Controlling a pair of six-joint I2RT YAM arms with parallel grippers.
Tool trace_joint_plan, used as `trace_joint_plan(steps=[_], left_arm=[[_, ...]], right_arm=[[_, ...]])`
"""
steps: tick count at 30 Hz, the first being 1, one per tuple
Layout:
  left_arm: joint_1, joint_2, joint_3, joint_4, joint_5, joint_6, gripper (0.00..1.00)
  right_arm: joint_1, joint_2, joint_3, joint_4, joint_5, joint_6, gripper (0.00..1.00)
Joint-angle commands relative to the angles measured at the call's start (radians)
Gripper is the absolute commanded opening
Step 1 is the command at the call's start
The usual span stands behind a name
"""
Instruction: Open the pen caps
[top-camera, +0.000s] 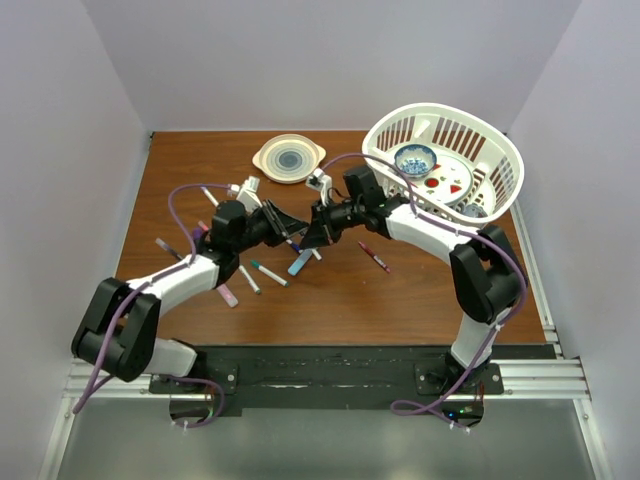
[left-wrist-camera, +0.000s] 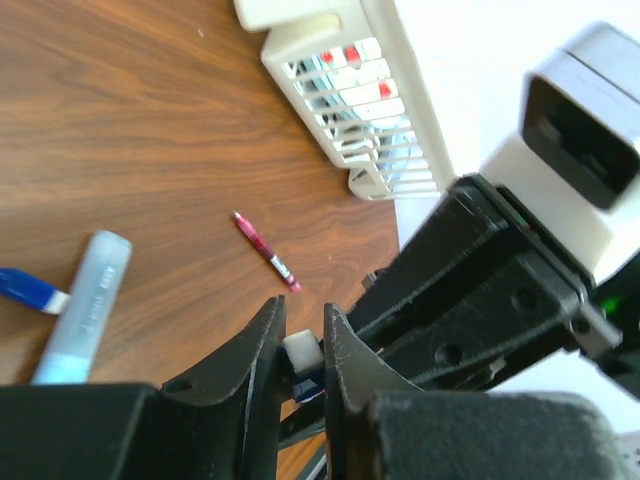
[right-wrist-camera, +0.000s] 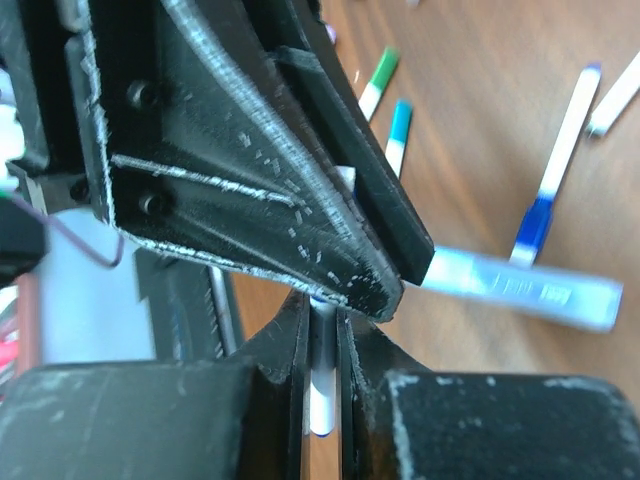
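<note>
Gripping one held pen from opposite sides at mid-table, the left gripper and the right gripper stood tip to tip, each with its jaws clamped on that pen: the left on a white-and-blue end, the right on the white shaft. Whether this pen's cap had come free could not be told. By judgement the task was at an early stage — the pen caps on the loose pens, green and teal among them, appeared still seated, so most pulls were left to do. The top view alone gave the layout: loose pens left of centre, a light blue marker just near of the grippers, a red pen to the right, a white basket at the far right and a plate at the far edge; it hid the held pen behind the fingers. Only the left wrist view exposed the clamped white-and-blue end; only the right wrist view showed the shaft between its own jaws, with the left gripper's finger covering the joint.
</note>
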Motion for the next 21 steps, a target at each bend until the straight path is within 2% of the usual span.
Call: trace_joint_plan(steps=[1, 5, 10, 15, 21], left_arm=[[0.222, -0.059, 0.128, 0.029, -0.127, 0.007, 0.0], [0.319, -0.05, 0.193, -0.028, -0.118, 0.01, 0.0], [0.374, -0.013, 0.222, -0.132, -0.152, 0.125, 0.0], [0.393, 0.143, 0.299, -0.259, -0.215, 0.303, 0.0], [0.393, 0.398, 0.524, -0.429, -0.333, 0.484, 0.0]], right_arm=[[0.08, 0.017, 0.024, -0.088, -0.055, -0.027, 0.0], [0.106, 0.034, 0.036, -0.118, -0.03, -0.056, 0.0], [0.111, 0.022, 0.073, -0.193, 0.057, -0.159, 0.0], [0.097, -0.02, 0.087, -0.272, 0.218, -0.286, 0.0], [0.063, -0.024, 0.091, -0.282, 0.229, -0.297, 0.0]])
